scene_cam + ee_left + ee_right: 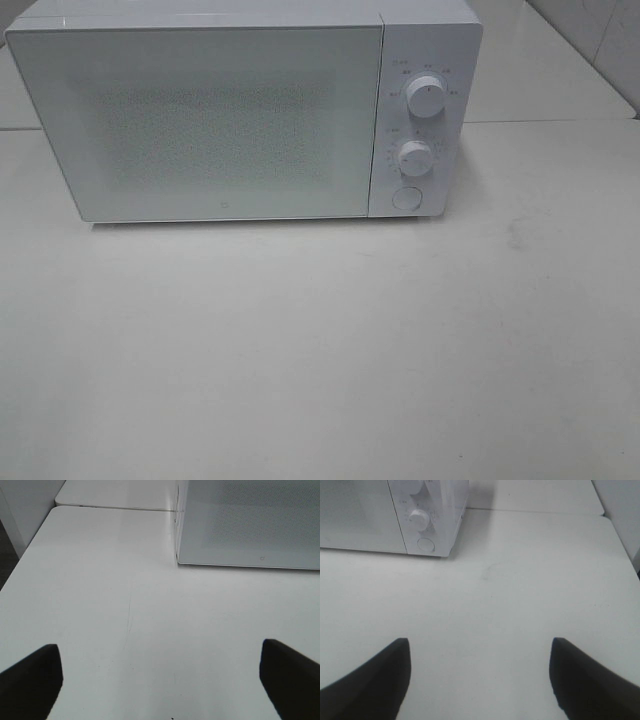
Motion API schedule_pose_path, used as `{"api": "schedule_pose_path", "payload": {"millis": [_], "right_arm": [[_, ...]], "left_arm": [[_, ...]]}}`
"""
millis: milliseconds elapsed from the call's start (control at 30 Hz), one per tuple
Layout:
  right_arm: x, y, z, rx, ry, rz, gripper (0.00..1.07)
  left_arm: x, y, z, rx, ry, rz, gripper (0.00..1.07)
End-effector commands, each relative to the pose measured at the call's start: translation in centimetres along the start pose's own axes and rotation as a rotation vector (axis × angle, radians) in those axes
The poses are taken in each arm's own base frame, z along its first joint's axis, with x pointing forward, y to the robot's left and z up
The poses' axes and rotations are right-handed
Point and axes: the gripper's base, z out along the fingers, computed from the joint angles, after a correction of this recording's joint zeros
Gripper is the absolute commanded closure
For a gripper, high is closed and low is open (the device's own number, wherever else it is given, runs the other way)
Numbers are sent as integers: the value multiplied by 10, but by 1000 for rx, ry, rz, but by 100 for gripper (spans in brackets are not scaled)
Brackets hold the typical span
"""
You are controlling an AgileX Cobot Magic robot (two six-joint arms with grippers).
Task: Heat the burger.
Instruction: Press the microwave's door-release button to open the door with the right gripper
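two grippers, both empty. left gripper (160, 677): jaws wide apart over bare table (125, 605). right gripper (480, 672): jaws likewise apart, nothing between. neither shows in the high view. microwave (245, 110) fills upper half of that frame, door (190, 125) closed. burger: not visible in any view; poss. behind the door, cannot tell. step in hand, prob.: setting the heat. next move calls for right arm to reach lower knob (413, 157), right of centre, and turn it w/ a light pinch.
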Motion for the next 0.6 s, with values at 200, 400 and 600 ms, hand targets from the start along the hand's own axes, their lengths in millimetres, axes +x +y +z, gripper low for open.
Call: {"api": "schedule_pose_path", "payload": {"millis": [200,400,600], "right_arm": [[5,0,1,6,-27,2,31],[5,0,1,6,-27,2,31],[3,0,1,5,-34,3,31]], "left_arm": [[1,0,-3,-2,-19,-3,6],[1,0,-3,-2,-19,-3,6],[1,0,-3,-2,-19,-3,6]]}}
